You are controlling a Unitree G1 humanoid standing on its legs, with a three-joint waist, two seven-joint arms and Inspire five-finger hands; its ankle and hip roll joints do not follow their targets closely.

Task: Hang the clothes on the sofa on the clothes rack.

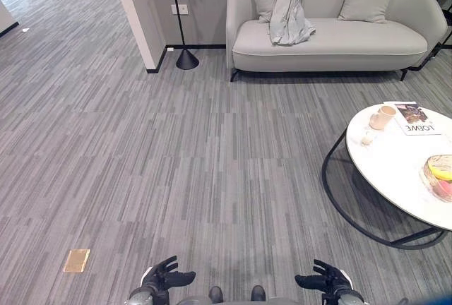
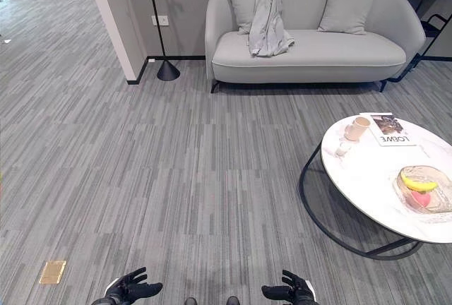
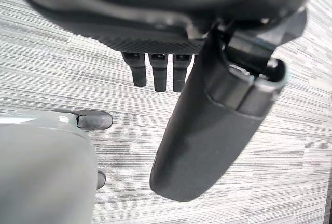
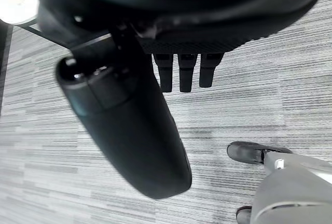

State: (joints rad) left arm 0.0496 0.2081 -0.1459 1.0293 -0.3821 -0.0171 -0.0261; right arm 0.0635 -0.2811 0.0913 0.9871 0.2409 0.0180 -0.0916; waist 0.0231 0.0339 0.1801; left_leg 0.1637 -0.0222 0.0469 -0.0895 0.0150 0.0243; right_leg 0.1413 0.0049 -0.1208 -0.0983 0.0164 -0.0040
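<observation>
Clearly the pale garment draped over the sofa back looked soft and light, best gathered near its top; left hand and right hand hung relaxed, empty.

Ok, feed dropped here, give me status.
Left hand and right hand open, holding nothing. Grey garment draped on sofa, across the room. Round table off to the right.

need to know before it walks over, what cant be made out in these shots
- Pale grey garment draped over the light grey sofa: its folds hide what kind of clothing it is, and whether it is one piece.
- Black floor lamp pole: cut off by the top edge of both eye views.
- Clear bowl of fruit on the round white table: cut off by the left eye view's right edge.
</observation>
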